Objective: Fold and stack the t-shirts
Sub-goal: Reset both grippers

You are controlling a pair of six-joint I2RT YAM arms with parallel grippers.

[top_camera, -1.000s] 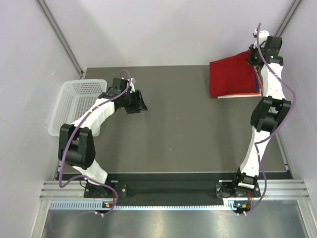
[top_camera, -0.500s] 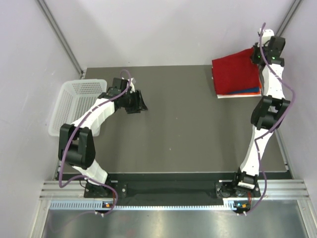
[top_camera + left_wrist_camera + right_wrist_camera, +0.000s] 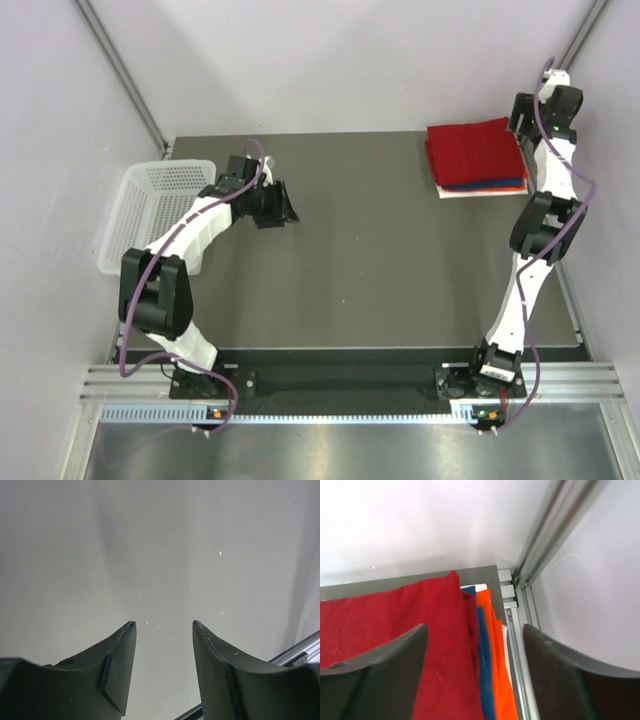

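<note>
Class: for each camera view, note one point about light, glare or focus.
Top external view: even light, with the folded bright red cloth t-shirt sharp-edged. Left wrist view: the dark grey table washes out pale under broad glare streaks. Right wrist view: the black fingers of the right gripper look soft and out of focus, and the white back wall is blown out.

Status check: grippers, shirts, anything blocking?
Left gripper open above the table. Right gripper open at the stack's far right corner, empty. Red shirt folded atop blue shirt, orange shirt, white shirt. Nothing blocking; basket far left.
</note>
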